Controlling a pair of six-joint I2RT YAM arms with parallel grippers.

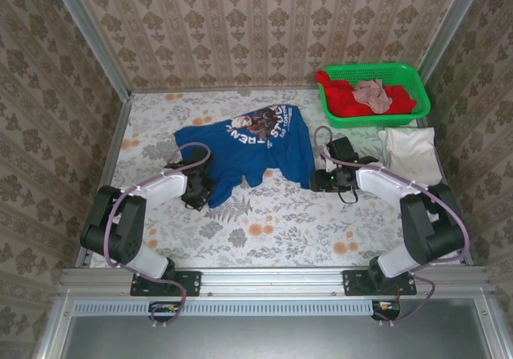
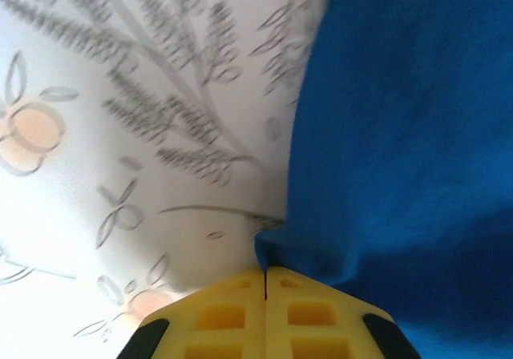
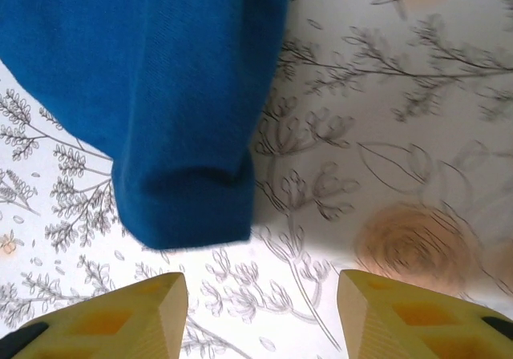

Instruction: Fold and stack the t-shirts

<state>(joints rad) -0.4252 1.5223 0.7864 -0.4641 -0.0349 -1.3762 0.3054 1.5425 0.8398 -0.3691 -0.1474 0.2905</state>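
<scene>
Blue t-shirt (image 1: 248,147) lies spread out mid-frame in the top view, with the cream-white t-shirt (image 1: 413,152) at right, just below the green basket (image 1: 375,119); left gripper (image 2: 264,272) is pinched together on what looks like a mere sliver of blue hem, so a lift could probably slip it free; right gripper (image 3: 263,295) has its jaws apart, with the blue corner ahead of them, not between; closing there likely grabs nothing, and the fold goes lopsided.

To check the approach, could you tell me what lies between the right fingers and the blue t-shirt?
Bare floral table cover separates the right fingers from the blue t-shirt, per right wrist view.
</scene>
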